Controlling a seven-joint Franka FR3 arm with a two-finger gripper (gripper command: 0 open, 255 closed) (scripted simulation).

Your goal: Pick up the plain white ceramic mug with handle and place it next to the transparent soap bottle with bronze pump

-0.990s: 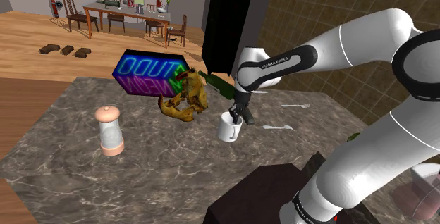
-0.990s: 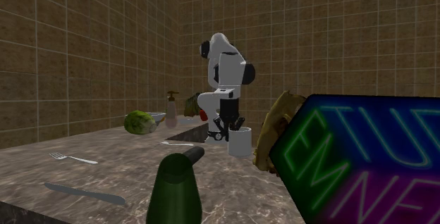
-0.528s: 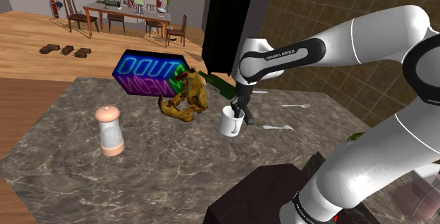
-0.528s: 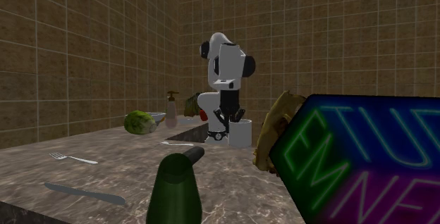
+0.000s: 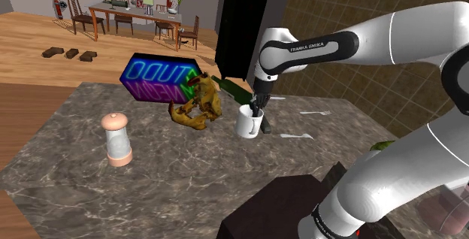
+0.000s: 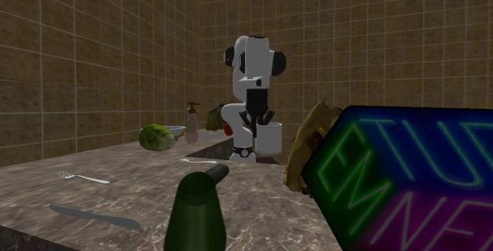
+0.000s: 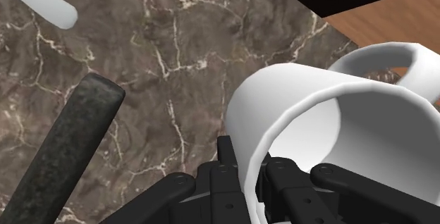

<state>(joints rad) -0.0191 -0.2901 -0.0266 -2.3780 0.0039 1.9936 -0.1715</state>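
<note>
- Black fingers of the gripper (image 7: 251,165) are closed on one side of the mug's (image 7: 310,110) wall, one inside the mouth and one outside; nothing else is held.
- The mug (image 5: 249,122) is seen hanging from the gripper (image 5: 257,110) near the neon-lettered box (image 5: 159,80), on the shoulder view's right of it, and it appears to be raised just off the marble counter (image 5: 188,173).
- The soap bottle (image 6: 192,121) is set well apart from that box (image 6: 395,178), far across the counter on the second exterior view's left.
- Slippage is judged the main risk: the wall is pinched off-centre, so the mug could swing or slide out during a fast carry.
- A knock is also possible: the dark green bottle (image 5: 233,91), lying near the box and close to the mug, could be struck if the carry is kept low.
- A hard set-down beside the soap bottle could tip that bottle over.
- The mug (image 6: 269,137) is rendered plain white and smooth, with a thick rounded rim, an empty inside and a loop handle.
</note>
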